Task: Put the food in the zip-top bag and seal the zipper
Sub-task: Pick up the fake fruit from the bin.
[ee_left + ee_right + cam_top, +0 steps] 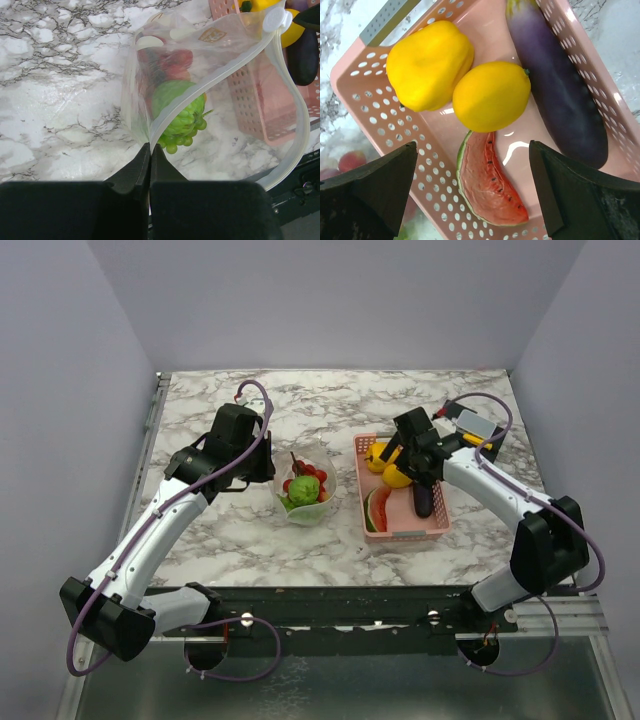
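The clear zip-top bag (306, 495) stands open on the marble table, with green grapes (181, 122) and red tomatoes (172, 61) inside. My left gripper (149, 146) is shut on the bag's edge at the end of the zipper strip (220, 74). My right gripper (472, 160) is open above the pink basket (436, 527), over the lemon. A yellow pepper (427, 65), a watermelon slice and a purple eggplant (555, 85) also lie in the basket.
A small grey and yellow item (476, 426) lies at the far right behind the basket. The basket stands just right of the bag. White walls enclose the table on three sides.
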Available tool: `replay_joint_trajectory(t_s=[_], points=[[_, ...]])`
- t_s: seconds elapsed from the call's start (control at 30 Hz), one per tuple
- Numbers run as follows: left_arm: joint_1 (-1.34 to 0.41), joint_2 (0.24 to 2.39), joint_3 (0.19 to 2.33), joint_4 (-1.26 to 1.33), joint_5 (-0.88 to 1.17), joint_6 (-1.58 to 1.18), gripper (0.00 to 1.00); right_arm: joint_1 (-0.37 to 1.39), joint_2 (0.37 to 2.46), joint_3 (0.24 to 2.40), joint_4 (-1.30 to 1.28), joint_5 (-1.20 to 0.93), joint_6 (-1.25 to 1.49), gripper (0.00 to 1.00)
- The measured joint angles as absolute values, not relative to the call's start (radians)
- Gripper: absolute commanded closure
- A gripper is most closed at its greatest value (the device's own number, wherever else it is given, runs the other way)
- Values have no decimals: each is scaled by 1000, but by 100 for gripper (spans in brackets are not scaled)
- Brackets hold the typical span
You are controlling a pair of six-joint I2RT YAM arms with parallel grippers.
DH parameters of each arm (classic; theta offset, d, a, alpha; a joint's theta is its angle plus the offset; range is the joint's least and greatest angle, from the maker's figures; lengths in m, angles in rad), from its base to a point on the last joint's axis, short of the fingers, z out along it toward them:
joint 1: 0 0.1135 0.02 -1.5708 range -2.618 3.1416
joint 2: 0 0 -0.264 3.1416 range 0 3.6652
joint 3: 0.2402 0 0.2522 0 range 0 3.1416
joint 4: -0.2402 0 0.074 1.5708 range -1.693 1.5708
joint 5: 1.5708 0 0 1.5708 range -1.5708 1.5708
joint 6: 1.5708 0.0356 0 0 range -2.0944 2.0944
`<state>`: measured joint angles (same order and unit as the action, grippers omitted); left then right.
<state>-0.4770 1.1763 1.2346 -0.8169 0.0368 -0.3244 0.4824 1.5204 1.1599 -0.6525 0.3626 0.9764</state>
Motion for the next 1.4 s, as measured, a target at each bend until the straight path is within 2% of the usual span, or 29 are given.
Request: replay_joint_trajectory(t_s=[0.4,0.9,1.13,1.4], points=[[-477,1177,1235,-817,37,-324,100,419,1578,1120,-579,299,1135,4],[-477,1177,1235,-817,37,-313,100,385,1639,1097,-551,284,1200,7],[-477,1177,1235,-817,37,-313,100,377,1665,1093,-542,285,1205,14],[-477,1177,1235,-817,37,-313,100,370,1691,1093,-521,286,1210,30]])
